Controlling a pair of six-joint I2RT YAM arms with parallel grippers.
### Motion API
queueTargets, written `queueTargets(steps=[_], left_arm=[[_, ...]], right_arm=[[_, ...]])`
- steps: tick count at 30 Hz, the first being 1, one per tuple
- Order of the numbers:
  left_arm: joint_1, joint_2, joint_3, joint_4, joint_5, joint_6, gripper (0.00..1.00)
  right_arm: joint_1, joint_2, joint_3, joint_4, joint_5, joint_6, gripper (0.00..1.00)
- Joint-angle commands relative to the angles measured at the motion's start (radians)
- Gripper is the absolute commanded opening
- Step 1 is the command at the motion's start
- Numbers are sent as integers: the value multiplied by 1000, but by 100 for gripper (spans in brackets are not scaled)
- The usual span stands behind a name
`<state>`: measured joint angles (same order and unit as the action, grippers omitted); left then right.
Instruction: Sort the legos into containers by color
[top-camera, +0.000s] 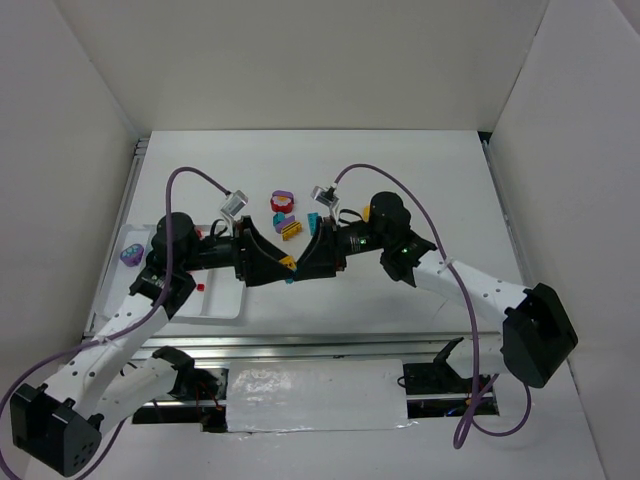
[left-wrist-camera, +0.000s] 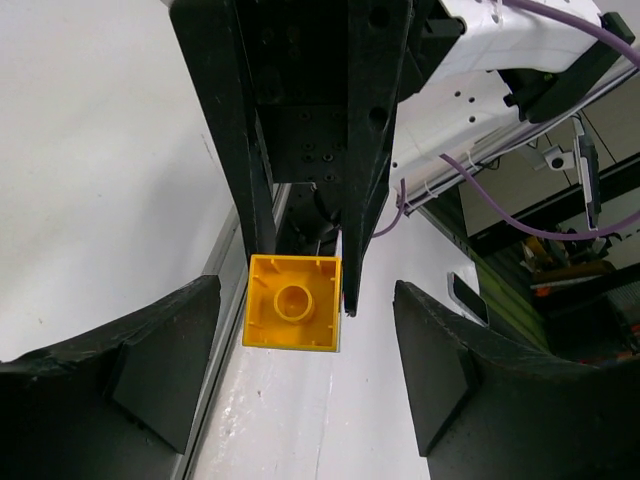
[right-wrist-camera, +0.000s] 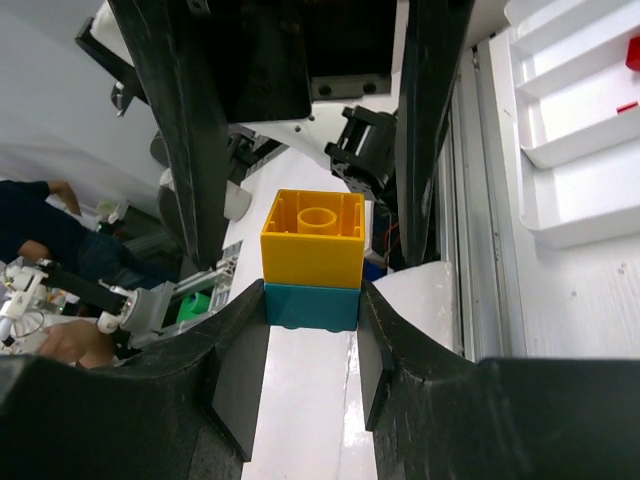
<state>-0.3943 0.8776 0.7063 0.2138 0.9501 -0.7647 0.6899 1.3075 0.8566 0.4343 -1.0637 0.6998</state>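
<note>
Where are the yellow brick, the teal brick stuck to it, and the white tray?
yellow brick (right-wrist-camera: 312, 245): right wrist view, middle of its side face.
teal brick (right-wrist-camera: 312, 306): right wrist view, middle of its side face.
white tray (right-wrist-camera: 590, 195): right wrist view, bare floor of one compartment.

Most of the shallow white plastic tray at the table's left edge lies under the left arm. In the right wrist view the frame edge cuts a small red brick.

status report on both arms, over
Right gripper shut on teal brick, yellow brick stacked on it. Left gripper open, fingers either side of the yellow, not gripping. Nothing else between the jaws.
</note>
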Motion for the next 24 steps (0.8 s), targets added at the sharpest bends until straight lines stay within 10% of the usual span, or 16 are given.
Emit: queueTargets(steps=[1,8,15,20,24], left_arm=[[-18,-2,9,53,-2,27,82],[-20,1,10,88,-5,11,38],[-18,21,30,105,-7,-2,44],[-20,18,31,157,-6,-33,3],[-17,9,82,3,-121,37,0]], right_arm=[[-3,9,56,101,-35,32,0],[-3,15,73,8,-15,-43,0],[-3,33,61,-29,-21,-95,0],[-4,45,58,-66,-22,-151,0],[-3,42,38,-153,5,-271,0]])
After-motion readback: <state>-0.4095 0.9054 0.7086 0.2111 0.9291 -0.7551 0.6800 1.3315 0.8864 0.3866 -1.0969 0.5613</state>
